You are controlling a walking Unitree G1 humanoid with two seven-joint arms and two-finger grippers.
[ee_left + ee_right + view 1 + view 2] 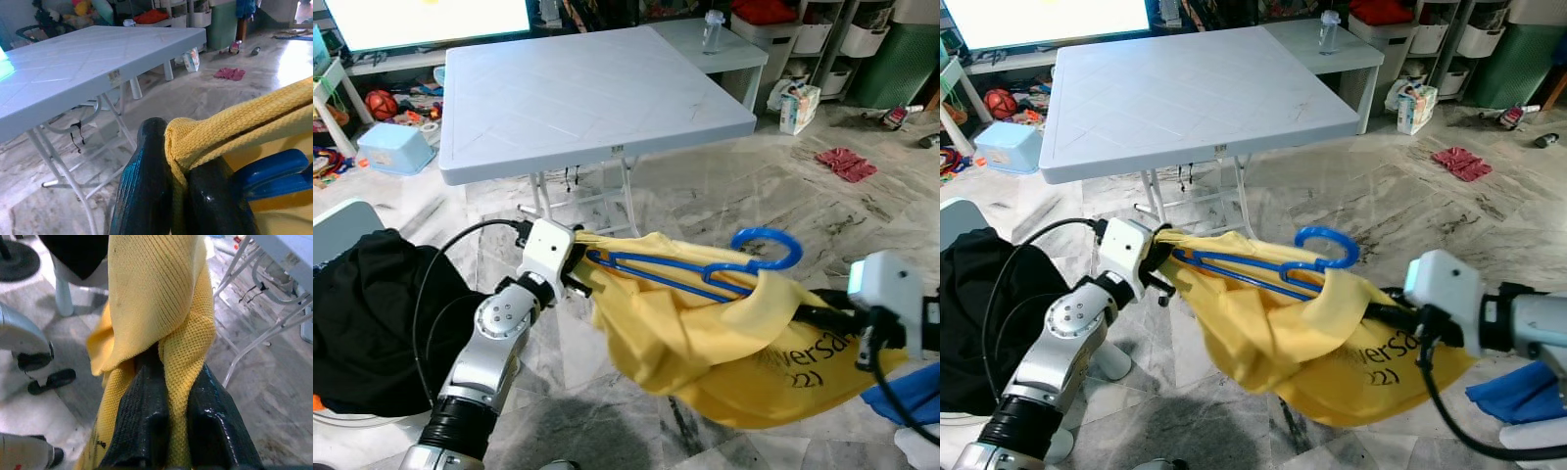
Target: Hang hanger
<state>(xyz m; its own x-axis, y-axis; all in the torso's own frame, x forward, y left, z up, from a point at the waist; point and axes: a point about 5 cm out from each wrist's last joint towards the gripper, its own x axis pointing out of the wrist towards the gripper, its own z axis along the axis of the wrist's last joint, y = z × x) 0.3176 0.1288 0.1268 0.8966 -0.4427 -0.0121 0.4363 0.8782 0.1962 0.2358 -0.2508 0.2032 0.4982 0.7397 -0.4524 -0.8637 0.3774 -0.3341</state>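
Risk, first entry: the hanger (705, 269) lies loose inside the yellow shirt (705, 343), held by neither gripper so far as the frames show; both grips are on cloth alone. If the two arms pull apart unevenly or tilt, the hanger could slide out of the neck opening and drop to the marble floor (724, 196).

Risk, second entry: the shirt sags in a deep fold between the arms, so one hanger arm may not be seated in a shoulder (the far end is buried in fabric and cannot be checked). Hung like this, the shirt would likely slip off one side.

Risk, third entry: no rail or rod is visible near the robot; the white table (587, 98) stands just ahead, and its edge or legs could snag the cloth during a walk.

Left gripper (178, 181): fingers pressed together on a bunched hem of the shirt, the blue hanger arm just beside them, touching the cloth.

Right gripper (171, 401): fingers closed tight on a folded ridge of the same shirt, near the printed lettering.

Hanger: blue, hook (1327, 245) poking up out of the shirt between the grippers, nearer the right one, held in the air over the floor in front of the table.
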